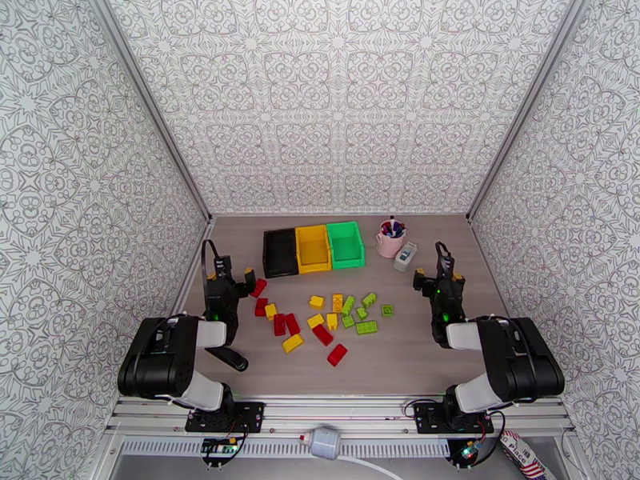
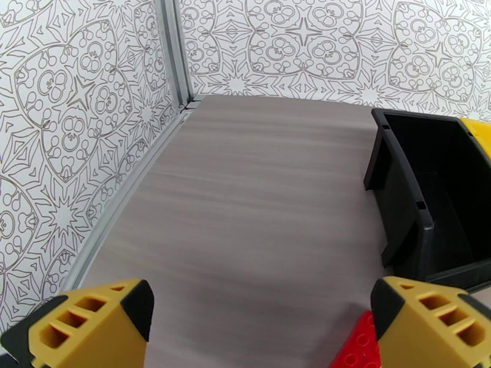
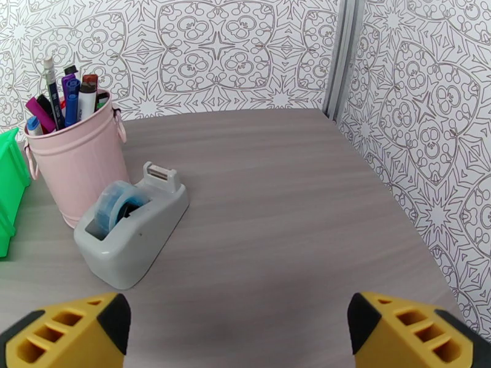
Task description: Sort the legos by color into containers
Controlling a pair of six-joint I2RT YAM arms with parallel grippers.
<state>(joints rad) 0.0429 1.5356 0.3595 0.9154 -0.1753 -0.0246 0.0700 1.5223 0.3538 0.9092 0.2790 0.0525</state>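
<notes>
Several red, yellow and lime green legos lie scattered mid-table, among them a red lego [image 1: 322, 334], a yellow lego [image 1: 293, 343] and a green lego [image 1: 367, 328]. Behind them stand the containers in a row: a black bin [image 1: 280, 254], a yellow bin [image 1: 313, 248] and a green bin [image 1: 346, 244], all looking empty. My left gripper [image 1: 231, 274] hovers open at the left of the pile, just left of a red lego [image 1: 258, 287]. In the left wrist view that red lego [image 2: 362, 346] lies by the right fingertip [image 2: 429, 323], with the black bin [image 2: 399, 197] ahead. My right gripper [image 1: 438, 276] is open at the right, holding nothing.
A pink cup with pens [image 1: 390, 238] and a grey tape dispenser [image 1: 406, 256] stand right of the green bin; the right wrist view shows the cup [image 3: 73, 161] and dispenser [image 3: 132, 225] ahead on the left. Patterned walls enclose the table on three sides.
</notes>
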